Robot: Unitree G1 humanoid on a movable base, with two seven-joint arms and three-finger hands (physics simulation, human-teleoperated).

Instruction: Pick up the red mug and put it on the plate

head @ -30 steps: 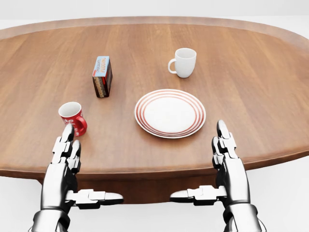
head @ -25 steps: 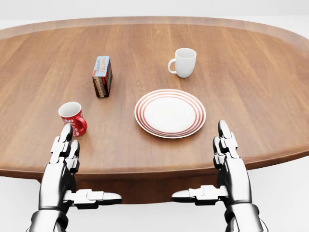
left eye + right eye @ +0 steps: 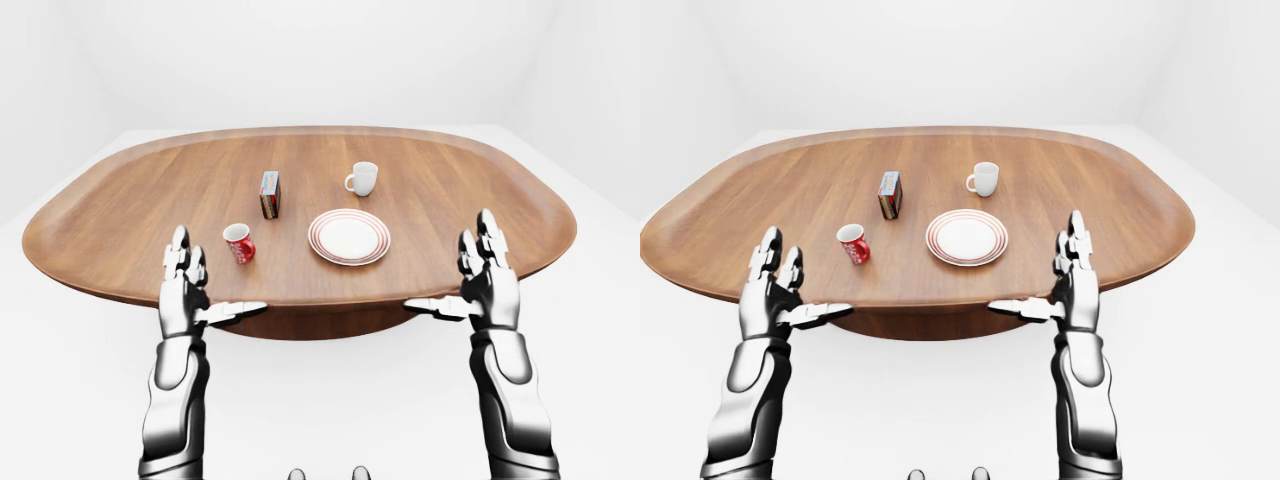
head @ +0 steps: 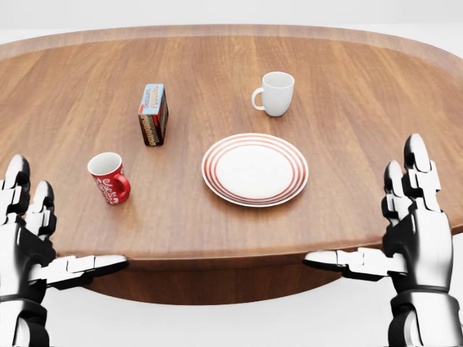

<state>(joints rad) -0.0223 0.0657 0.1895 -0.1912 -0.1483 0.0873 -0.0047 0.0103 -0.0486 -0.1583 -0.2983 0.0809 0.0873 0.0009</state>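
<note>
- The red mug stands upright on the table, mouth up, handle toward the head view's lower right, left of the plate.
- Left hand and right hand: fingers spread, holding nothing, partly cropped.

A bare simulated room is shown: blank white walls and floor surround one oval wooden table, laid dining-style with a striped plate and mugs.
</note>
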